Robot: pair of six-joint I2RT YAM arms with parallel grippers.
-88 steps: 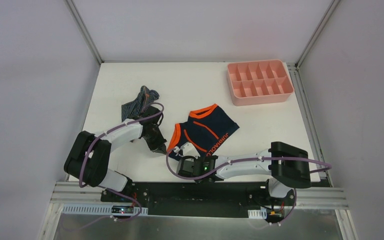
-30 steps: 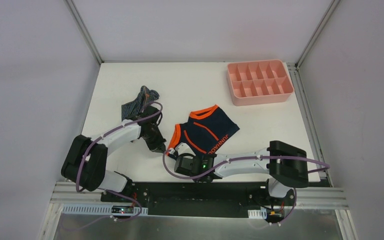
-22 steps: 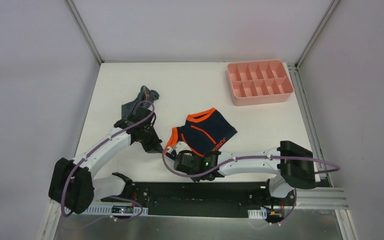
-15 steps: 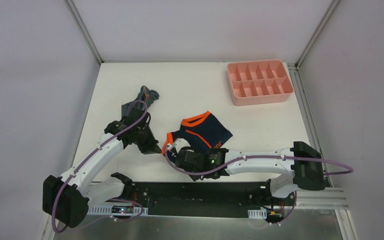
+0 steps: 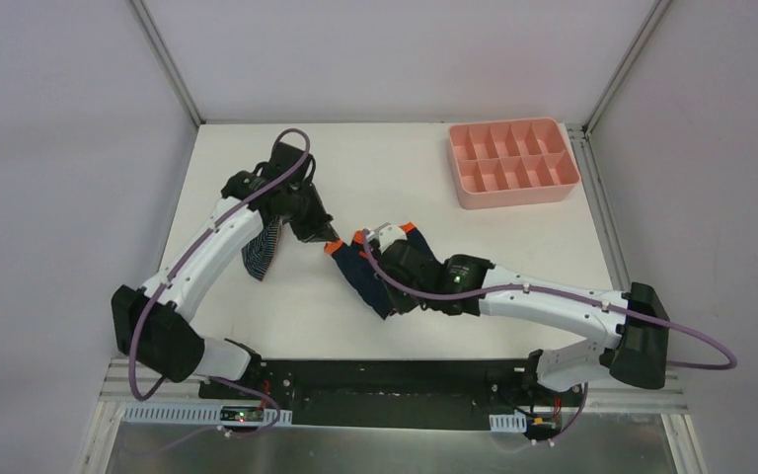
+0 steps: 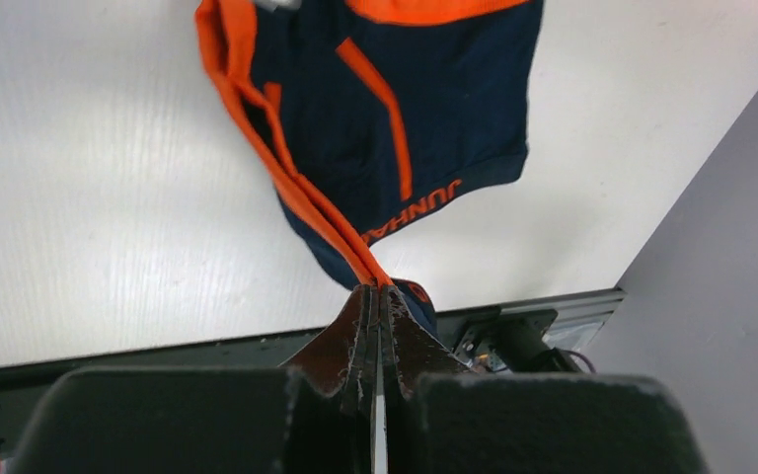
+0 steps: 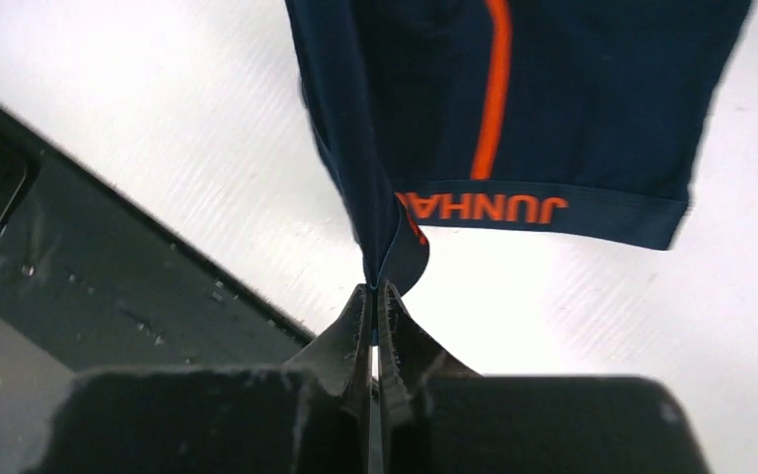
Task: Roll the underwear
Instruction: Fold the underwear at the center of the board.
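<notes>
Holding the navy briefs up over the middle of the table, stretched between both grippers. Pinching the orange-trimmed edge in the tightly closed fingers of the left gripper. Clamping a navy hem fold in the equally closed right gripper. Leaving the striped briefs lying under the left arm, well apart from the pink tray.
</notes>
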